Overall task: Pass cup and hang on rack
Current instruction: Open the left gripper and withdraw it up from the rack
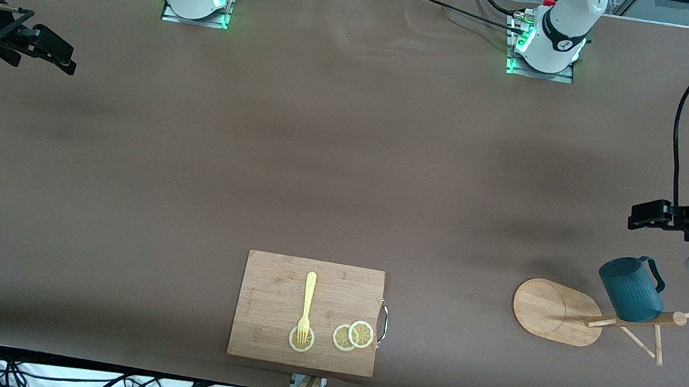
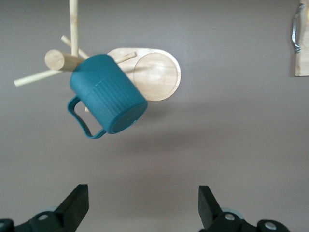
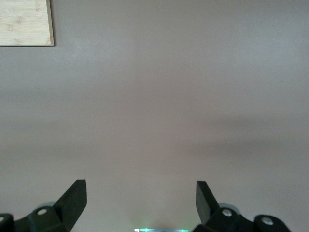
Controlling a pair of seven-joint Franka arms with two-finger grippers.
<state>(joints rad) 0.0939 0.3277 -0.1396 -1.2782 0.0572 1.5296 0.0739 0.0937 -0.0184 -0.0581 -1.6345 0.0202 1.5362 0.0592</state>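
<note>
The dark teal ribbed cup [image 1: 631,291] [image 2: 106,94] hangs tilted on a peg near the top of the bamboo rack [image 1: 552,311] [image 2: 154,72], close to the left arm's end of the table. Its bottom points outward and its loop handle is free of the pegs. My left gripper [image 1: 638,215] [image 2: 143,193] hovers beside the cup, apart from it, open and empty. My right gripper [image 1: 63,56] [image 3: 141,191] waits at the right arm's end of the table, over bare table, open and empty.
A wooden cutting board [image 1: 279,285] [image 2: 301,48] [image 3: 24,21] lies near the table's front edge, at the middle. On it are a yellow fork [image 1: 307,305] and lemon slices [image 1: 352,336]. Cables trail near the left arm.
</note>
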